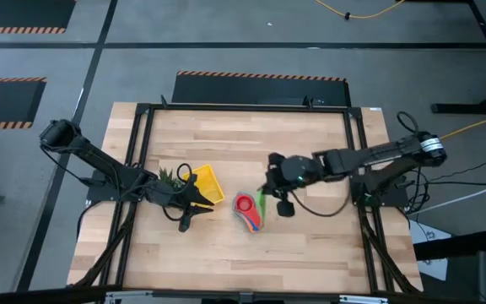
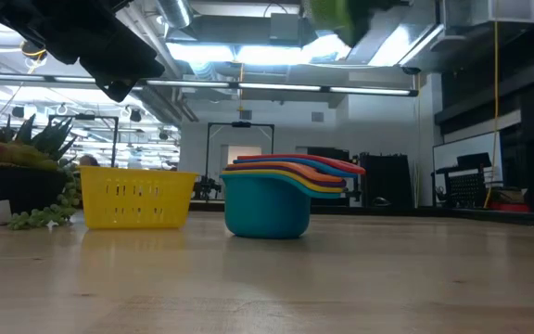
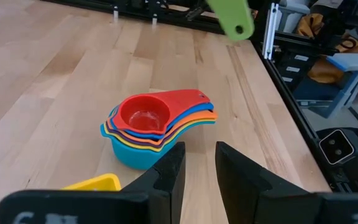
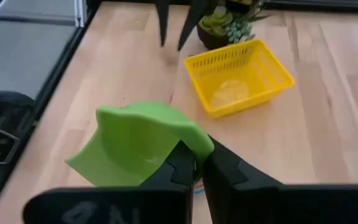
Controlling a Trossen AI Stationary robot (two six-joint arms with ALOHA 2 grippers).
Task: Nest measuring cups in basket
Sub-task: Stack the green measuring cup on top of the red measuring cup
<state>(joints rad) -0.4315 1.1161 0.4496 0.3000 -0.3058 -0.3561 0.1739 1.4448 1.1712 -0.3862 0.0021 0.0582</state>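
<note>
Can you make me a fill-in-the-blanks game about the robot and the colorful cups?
1. The right pincer is holding a ____ cup.
2. The top cup in the stack of cups on the table is ____.
3. The yellow basket has ____ cups inside it.
4. The little plant stands beside the ____.

Missing words: green; red; no; basket

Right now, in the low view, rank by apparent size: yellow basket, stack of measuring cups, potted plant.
1. stack of measuring cups
2. yellow basket, close behind; near-tie, as the stack may sit nearer the camera
Unranked: potted plant, cut off by the picture's edge.
</note>
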